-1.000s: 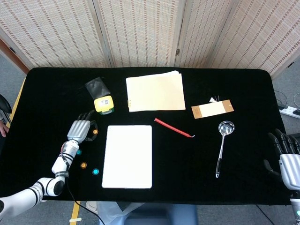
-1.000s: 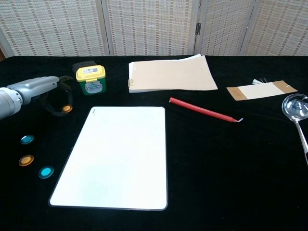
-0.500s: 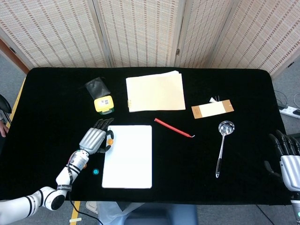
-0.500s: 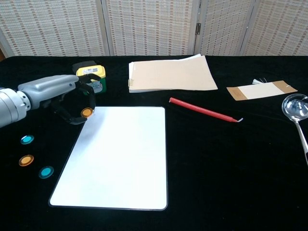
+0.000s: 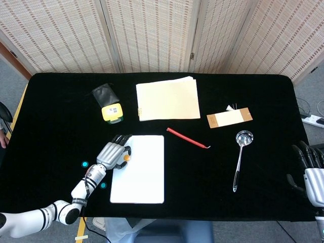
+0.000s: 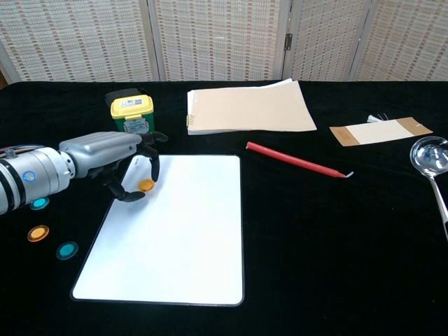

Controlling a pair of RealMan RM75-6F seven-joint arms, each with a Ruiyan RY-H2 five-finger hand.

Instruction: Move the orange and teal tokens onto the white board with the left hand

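Here the white board (image 6: pixel 175 231) lay flat near the surface's front-left corner; the left hand (image 6: pixel 129 164) hovered over its upper-left corner, pinching an orange token (image 6: pixel 145 185) between curled fingers; small, thin, stiff and probably slick, the tokens seemed best nipped by their rims; a teal token (image 6: pixel 67 250) waited beside the board's left edge.

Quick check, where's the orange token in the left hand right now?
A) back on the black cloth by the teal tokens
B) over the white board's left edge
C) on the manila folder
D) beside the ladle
B: in the chest view the left hand holds the orange token over the left edge of the white board, far from the folder and the ladle.
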